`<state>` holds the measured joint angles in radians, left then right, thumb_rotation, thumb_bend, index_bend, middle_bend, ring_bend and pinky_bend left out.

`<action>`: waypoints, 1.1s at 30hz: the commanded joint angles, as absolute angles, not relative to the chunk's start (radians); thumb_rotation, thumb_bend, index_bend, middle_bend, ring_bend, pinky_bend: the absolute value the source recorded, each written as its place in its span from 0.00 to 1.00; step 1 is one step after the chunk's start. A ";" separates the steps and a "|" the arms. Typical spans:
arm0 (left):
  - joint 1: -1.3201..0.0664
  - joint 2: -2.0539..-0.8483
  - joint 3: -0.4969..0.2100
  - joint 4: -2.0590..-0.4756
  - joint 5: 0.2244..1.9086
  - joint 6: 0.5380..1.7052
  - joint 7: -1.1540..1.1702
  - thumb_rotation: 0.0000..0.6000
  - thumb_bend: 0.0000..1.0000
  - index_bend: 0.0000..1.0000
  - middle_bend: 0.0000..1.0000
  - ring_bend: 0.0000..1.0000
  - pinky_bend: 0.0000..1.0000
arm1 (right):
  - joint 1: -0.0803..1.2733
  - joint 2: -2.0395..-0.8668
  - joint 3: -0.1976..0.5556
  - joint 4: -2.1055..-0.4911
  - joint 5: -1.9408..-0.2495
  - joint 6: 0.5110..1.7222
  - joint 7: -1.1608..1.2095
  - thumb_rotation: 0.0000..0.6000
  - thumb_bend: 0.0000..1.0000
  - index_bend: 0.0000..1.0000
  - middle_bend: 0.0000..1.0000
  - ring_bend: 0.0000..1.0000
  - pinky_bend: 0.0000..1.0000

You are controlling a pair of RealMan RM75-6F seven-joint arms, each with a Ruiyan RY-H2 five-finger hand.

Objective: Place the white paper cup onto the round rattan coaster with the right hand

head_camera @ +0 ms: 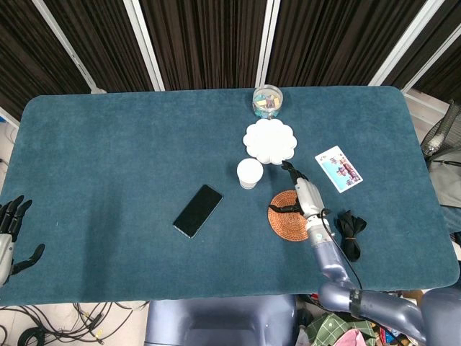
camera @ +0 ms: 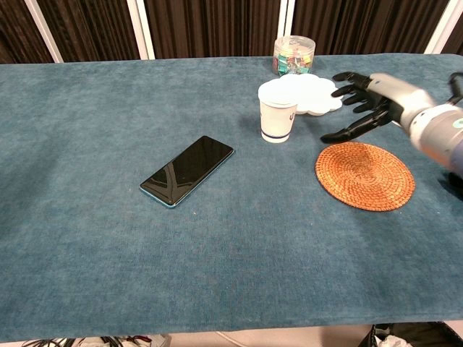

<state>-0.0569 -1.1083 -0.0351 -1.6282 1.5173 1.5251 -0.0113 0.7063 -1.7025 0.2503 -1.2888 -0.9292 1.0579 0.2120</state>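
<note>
At the near left edge of the blue-covered counter (head_camera: 108,144), the left hand (head_camera: 10,234) is seen in the head view only, its dark fingers spread apart and nothing held in them. Further in, a black phone (camera: 188,170) lies flat on the cloth, screen up, set at a slant, well apart from the other things. To the right of it the round rattan coaster (camera: 365,176) lies flat and bare in the chest view. In the head view part of it is covered by the right hand (head_camera: 301,196), which is raised above the coaster's far edge. The right hand is seen with its fingers wide and stretched toward the cup, palm turned to the left, and nothing is held in it. No contact with the cup is made; a clear gap is seen between the fingertips (camera: 329,137) and the cup in the chest view.

The white paper cup (camera: 277,111) stands upright on the counter, to the left of the coaster and apart from it, just in front of a white flower-shaped dish (head_camera: 270,140). Whether cup and dish touch cannot be told. A printed card (head_camera: 338,168) lies flat to the right of the dish. A black strap (head_camera: 348,233) lies near the counter's right front, beside the right arm. Farthest off, behind the dish, a clear round tub (camera: 294,54) of coloured clips stands near the far edge.
</note>
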 commanded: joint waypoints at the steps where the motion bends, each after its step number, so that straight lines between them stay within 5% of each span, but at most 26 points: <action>1: -0.057 -1.108 -0.036 -1.628 1.518 1.526 -0.013 1.00 0.30 0.01 0.00 0.00 0.00 | 0.725 -1.778 0.285 -1.193 -0.933 1.024 0.261 1.00 0.02 0.04 0.12 0.12 0.11; 23: -0.059 -1.103 -0.036 -1.630 1.516 1.521 -0.029 1.00 0.30 0.01 0.00 0.00 0.00 | 0.831 -1.966 0.417 -0.988 -0.938 0.934 0.303 1.00 0.03 0.06 0.15 0.14 0.11; 33: -0.062 -1.099 -0.036 -1.631 1.513 1.514 -0.035 1.00 0.30 0.01 0.00 0.00 0.00 | 0.865 -2.026 0.451 -0.904 -0.963 0.955 0.304 1.00 0.08 0.31 0.32 0.32 0.17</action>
